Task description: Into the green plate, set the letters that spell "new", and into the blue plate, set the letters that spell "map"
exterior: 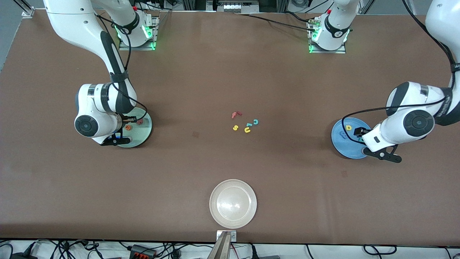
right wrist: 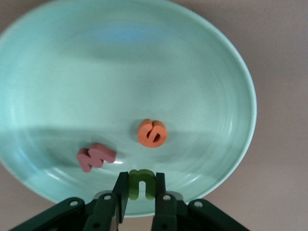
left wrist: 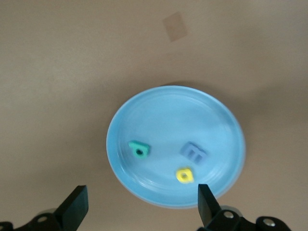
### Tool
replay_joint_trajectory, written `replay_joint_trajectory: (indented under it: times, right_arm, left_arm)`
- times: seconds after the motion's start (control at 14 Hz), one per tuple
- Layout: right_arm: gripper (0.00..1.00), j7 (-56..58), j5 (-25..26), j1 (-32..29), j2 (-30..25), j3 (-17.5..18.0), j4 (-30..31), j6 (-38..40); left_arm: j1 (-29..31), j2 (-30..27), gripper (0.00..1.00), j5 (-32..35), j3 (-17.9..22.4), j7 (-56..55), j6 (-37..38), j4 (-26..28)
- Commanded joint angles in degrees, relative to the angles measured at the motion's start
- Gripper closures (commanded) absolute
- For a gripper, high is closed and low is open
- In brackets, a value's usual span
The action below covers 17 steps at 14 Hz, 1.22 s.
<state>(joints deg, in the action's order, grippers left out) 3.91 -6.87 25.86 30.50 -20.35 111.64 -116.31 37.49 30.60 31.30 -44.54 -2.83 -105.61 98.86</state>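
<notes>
Blue round plate [left wrist: 175, 110] carries three foam letters: teal p [left wrist: 139, 149], blue m [left wrist: 194, 152], yellow a [left wrist: 185, 175]. Left gripper [left wrist: 139, 211] hangs over that plate at the left arm's end of the bench, jaws wide, all three letters lying loose below them. Pale mint-green plate [right wrist: 144, 62] at the right arm's end holds two: orange e [right wrist: 152, 133] and red w [right wrist: 95, 157]. Right gripper [right wrist: 141, 192] over it, jaws pinched on the dark green n [right wrist: 141, 184]. Five stray letters [exterior: 245, 123] mid-bench, one white plate [exterior: 233, 203] nearer the front camera.
</notes>
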Motion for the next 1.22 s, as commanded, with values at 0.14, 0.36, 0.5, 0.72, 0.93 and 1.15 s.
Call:
replay_joint_trajectory:
  times: [0.14, 0.36, 0.5, 0.72, 0.93, 1.15]
  right_arm:
    - [0.0, 0.7, -0.5, -0.6, -2.5, 0.3, 0.6, 0.5]
    - [0.0, 0.3, -0.7, -0.8, -4.8, -0.5, -4.6, 6.1]
    - [0.0, -1.3, -0.8, -0.7, -5.5, -2.2, -11.6, 12.6]
    - [0.0, -4.0, -0.9, -1.2, -5.8, -4.1, -21.5, 19.4]
    - [0.0, -3.6, -1.0, -1.4, -6.2, -6.0, -28.8, 22.3]
    - [0.0, -3.1, -0.9, -1.6, -7.4, -7.8, -33.8, 25.2]
  left_arm:
    - [0.3, 0.0, 0.0, -3.7, -8.7, 1.0, 22.2, -18.5]
    - [0.0, -2.2, 0.0, -8.9, -9.0, 3.0, 27.3, -25.2]
    - [-3.9, -7.6, 0.0, -15.7, -0.4, 7.0, 27.2, -25.3]
    - [-14.6, -15.5, 0.0, -25.6, 17.0, 8.7, 25.5, -23.6]
    - [-30.0, -23.4, 0.0, -28.1, 34.8, 8.1, 18.9, -14.2]
    - [-39.1, -31.0, 0.0, -34.1, 46.4, 8.4, 7.5, -0.2]
